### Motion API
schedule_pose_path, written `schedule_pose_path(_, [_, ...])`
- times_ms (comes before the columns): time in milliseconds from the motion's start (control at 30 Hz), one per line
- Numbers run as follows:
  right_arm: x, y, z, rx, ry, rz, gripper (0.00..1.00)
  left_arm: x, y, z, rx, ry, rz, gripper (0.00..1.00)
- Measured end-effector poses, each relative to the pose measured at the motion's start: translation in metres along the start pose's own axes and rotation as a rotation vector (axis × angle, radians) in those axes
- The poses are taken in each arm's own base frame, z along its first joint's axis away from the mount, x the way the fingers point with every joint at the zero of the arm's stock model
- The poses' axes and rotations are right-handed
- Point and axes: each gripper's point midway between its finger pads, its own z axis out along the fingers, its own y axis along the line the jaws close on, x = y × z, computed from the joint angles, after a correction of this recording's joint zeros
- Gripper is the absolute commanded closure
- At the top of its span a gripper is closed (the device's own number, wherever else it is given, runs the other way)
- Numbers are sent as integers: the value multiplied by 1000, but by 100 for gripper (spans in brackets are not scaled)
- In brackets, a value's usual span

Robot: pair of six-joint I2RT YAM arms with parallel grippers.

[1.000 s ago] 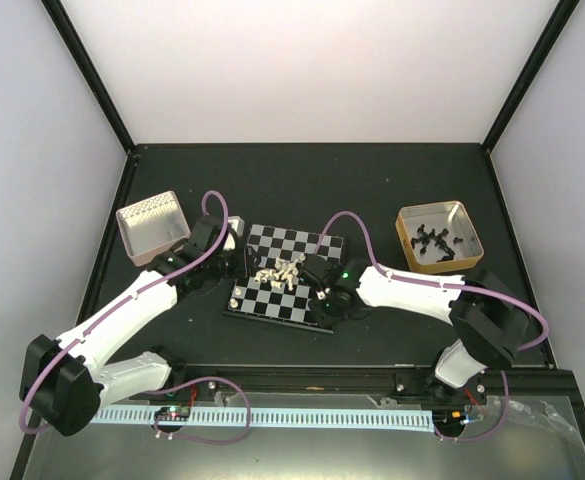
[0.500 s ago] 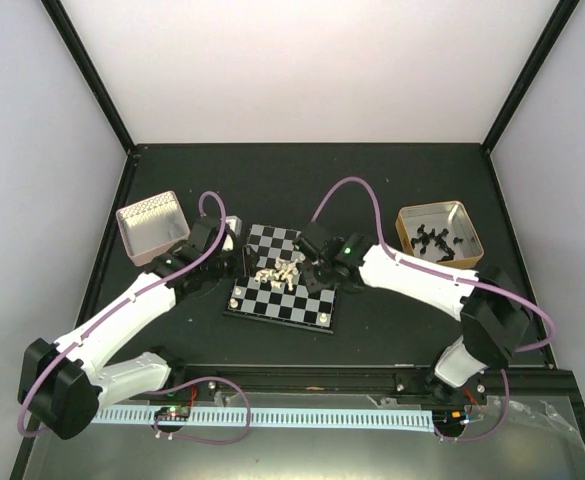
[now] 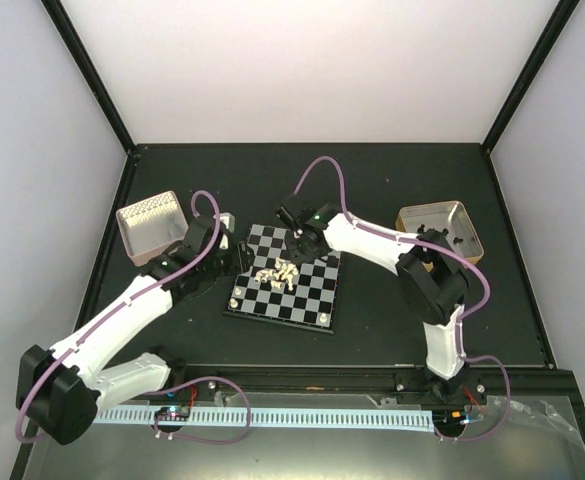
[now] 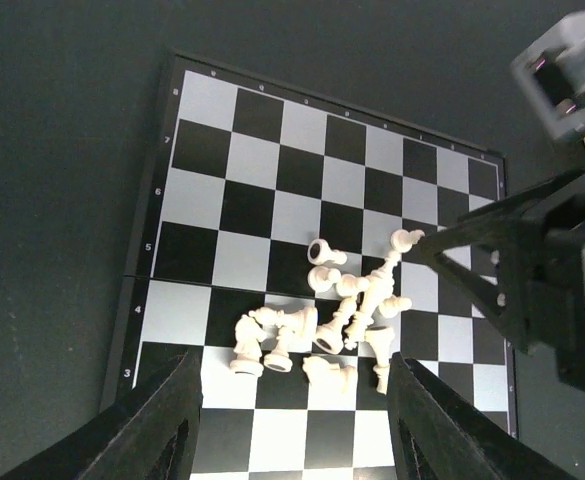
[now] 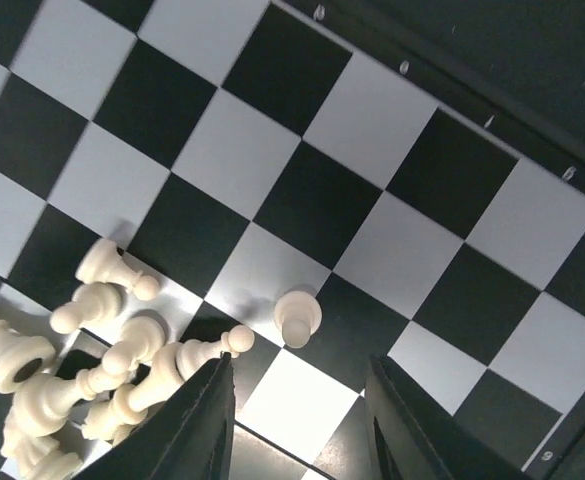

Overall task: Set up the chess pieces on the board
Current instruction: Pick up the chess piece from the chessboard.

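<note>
The board [image 3: 307, 290] lies mid-table. Several cream-white chess pieces [image 3: 277, 272] lie tipped over in a heap on its middle squares; the left wrist view shows the same heap [image 4: 332, 320]. One piece [image 3: 235, 303] stands at the board's near left corner and another [image 3: 327, 318] at its near right corner. My left gripper [image 4: 297, 430] hovers open just short of the heap, holding nothing. My right gripper [image 5: 302, 420] is open over the board's far side, with an upright pawn [image 5: 297, 318] just beyond its fingertips and the heap [image 5: 72, 370] to its left.
A pinkish tin [image 3: 152, 228] sits left of the board. A tan tin [image 3: 440, 235] with black pieces sits to the right, partly behind the right arm. Black frame rails border the table.
My right gripper opened at the board's near right corner, left a piece standing there, and swung to the far side beside the heap. The left arm barely moved.
</note>
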Motion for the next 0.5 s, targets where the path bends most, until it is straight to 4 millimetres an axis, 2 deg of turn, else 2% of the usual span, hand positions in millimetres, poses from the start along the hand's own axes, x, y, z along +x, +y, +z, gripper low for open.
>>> schedule_pose_path(167, [10, -1, 11, 5, 53, -24, 77, -6, -1, -7, 5, -33, -10, 48])
schedule_pose_path(500, [-3, -2, 13, -14, 59, -27, 75, -6, 0, -7, 4, -33, -13, 48])
